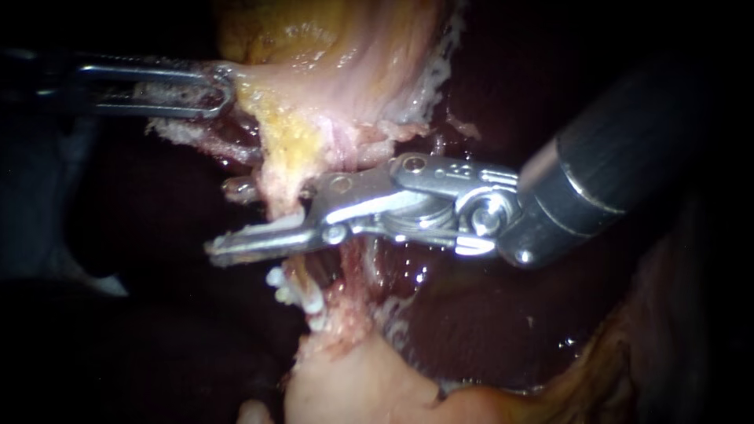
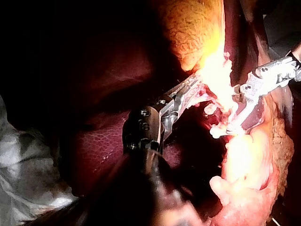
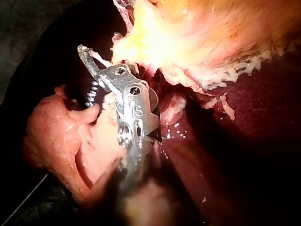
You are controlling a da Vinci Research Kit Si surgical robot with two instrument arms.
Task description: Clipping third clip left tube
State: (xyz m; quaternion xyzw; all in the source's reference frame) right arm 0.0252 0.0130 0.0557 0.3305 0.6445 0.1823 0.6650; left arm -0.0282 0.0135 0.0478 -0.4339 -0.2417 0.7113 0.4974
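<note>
Close to the tissue, the endoscope shows my right instrument's end effector (image 1: 250,224) open astride the tube (image 1: 281,192), its jaws apart, a loaded clip (image 1: 275,228) lying white along the lower one. Seated clips (image 1: 297,294) sit on the same tube just below. My left instrument's end effector (image 1: 224,88) is closed on pale tissue (image 1: 259,86) under the yellow gallbladder (image 1: 275,31). From the right wrist only one jaw stands clear, the other hidden behind tissue, dark liver (image 3: 244,122) alongside. Glare washes out the grip from the left wrist.
</note>
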